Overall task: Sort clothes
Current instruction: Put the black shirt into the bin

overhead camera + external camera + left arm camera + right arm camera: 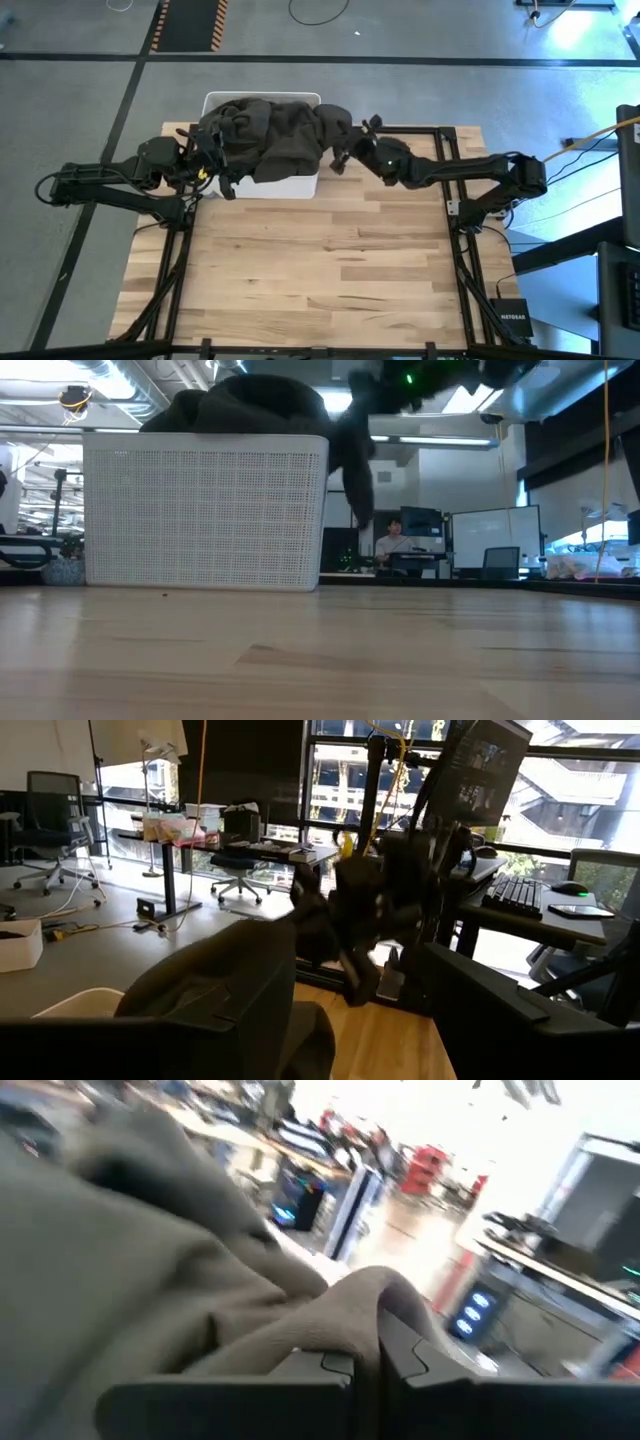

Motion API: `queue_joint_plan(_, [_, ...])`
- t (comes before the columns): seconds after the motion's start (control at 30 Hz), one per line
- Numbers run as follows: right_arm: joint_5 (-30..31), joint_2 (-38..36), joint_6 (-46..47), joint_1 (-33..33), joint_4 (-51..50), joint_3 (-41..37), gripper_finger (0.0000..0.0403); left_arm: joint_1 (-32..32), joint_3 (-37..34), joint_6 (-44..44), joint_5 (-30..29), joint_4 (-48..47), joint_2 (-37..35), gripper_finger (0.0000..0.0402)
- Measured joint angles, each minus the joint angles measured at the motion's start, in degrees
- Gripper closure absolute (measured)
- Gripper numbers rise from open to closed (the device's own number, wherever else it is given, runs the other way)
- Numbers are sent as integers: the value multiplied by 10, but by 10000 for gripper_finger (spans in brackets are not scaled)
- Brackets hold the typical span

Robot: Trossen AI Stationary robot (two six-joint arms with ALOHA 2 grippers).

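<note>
Large dark olive-grey garment (280,135) lies heaped over the top of the white perforated plastic tub (290,185), which stands at the far edge of the worktop (320,270), left of centre. The fabric spills past the tub's rim on the right; in the low view a fold of it (355,460) hangs down beside the tub's right wall, clear of the wood.

Right gripper (345,155) is at the tub's right side, raised above the worktop. Its wrist view shows the two fingers drawn close together with a ridge of the olive-grey cloth (370,1295) pinched between them — holding the garment. Left gripper (215,165) is at the tub's left end, against the heap. Its own fingers (230,1020) sit partly behind a fold of the dark cloth; they stand about half open, but I cannot tell whether they hold anything.

Progress, as judged: sorting looks barely begun. Nothing lies on the open worktop — no separate piles anywhere. Only the one big garment is visible; other clothes, if present, are hidden beneath it inside the tub. Remaining: lift this garment clear, set it down in its own place, then take out and separate whatever lies below.

Beyond the worktop: a person seated at a desk (395,540), well apart.
</note>
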Motion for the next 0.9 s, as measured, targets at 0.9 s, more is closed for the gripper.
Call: queue_joint_plan(0.9, [-207,167,2,0,-119,367,394,0,0,4,0,-9,0,190])
